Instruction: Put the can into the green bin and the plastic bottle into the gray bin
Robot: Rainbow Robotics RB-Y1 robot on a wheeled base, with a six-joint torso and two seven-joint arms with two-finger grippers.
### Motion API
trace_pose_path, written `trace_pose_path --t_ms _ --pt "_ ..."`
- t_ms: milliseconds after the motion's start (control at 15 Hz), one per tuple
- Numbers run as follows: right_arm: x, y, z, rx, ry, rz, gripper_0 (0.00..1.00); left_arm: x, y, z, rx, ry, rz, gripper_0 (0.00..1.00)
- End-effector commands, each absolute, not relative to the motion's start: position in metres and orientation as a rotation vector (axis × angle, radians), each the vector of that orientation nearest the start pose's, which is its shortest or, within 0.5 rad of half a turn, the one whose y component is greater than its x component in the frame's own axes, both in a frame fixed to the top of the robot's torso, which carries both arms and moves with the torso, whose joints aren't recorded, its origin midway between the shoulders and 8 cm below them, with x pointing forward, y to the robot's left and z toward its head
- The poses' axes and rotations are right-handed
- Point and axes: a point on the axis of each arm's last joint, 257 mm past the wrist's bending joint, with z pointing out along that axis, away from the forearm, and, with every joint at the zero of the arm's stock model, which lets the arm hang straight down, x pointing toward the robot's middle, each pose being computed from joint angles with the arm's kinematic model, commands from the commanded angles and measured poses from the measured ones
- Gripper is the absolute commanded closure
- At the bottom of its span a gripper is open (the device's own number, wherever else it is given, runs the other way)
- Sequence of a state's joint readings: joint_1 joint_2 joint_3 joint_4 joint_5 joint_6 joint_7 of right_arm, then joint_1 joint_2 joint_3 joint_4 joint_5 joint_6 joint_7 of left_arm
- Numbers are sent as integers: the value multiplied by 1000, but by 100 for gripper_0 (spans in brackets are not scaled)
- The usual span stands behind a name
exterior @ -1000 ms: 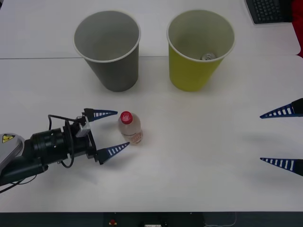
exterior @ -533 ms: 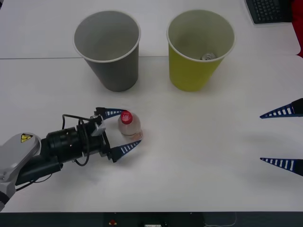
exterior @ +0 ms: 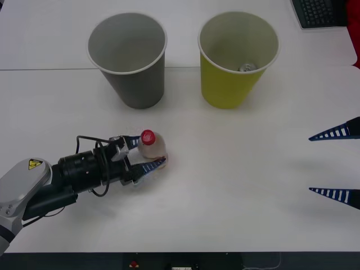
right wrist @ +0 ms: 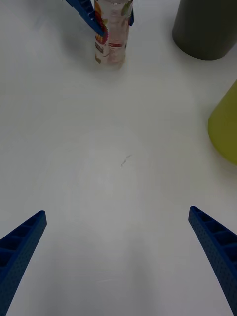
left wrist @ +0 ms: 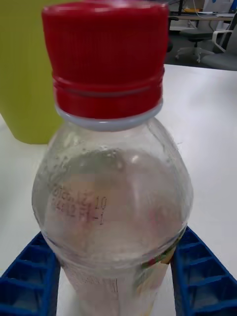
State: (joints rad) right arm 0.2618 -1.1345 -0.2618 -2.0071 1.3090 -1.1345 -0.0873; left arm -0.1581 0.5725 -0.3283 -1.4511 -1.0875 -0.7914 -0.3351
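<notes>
1. The left gripper [exterior: 147, 154] has its blue fingers [left wrist: 29, 276] pressed against both sides of the plastic bottle [exterior: 152, 149], low on the body below the shoulder, so it is closed on it. The bottle stands upright on the white table [exterior: 236, 185], near and slightly right of the gray bin [exterior: 128, 59].
2. To do the grasp well, I judge the squeeze should stay light (thin clear plastic gives and can slip), and the bottle should be kept upright as it is raised.
3. The lift needs to clear the gray bin's pale rim before moving far and left over its mouth; releasing above the centre avoids knocking the wall.
4. The right gripper [exterior: 334, 163] waits at the right edge with its fingers spread wide, holding nothing.
5. The can [exterior: 246, 67] already lies inside the green bin [exterior: 236, 56], at the far right of the pair, so that half looks done.
6. Count: two bins (one gray, one green), one bottle with a red cap [left wrist: 106, 54], one can, two grippers. A dark keyboard [exterior: 320, 12] sits at the far right corner.
</notes>
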Motion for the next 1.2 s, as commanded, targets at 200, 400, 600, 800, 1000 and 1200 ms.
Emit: trace_pose_path --t_ms 200,400,600,800,1000,1200 --pt "341 -286 -167 -1634 1596 209 0 442 96 -255 1130 1391 -545 100" --pt "341 -286 -167 -1634 1596 209 0 440 108 -252 1127 1429 -572 100" --pt "341 -286 -167 -1634 1596 209 0 430 116 -243 1130 1486 -636 100" --pt "341 -286 -167 -1634 1596 209 0 424 127 -228 1087 1554 -689 100" --pt "341 -286 -167 -1634 1596 209 0 421 137 -207 1038 1629 -674 100" --pt "341 -286 -167 -1634 1596 209 0 410 139 -184 968 1707 -700 100"
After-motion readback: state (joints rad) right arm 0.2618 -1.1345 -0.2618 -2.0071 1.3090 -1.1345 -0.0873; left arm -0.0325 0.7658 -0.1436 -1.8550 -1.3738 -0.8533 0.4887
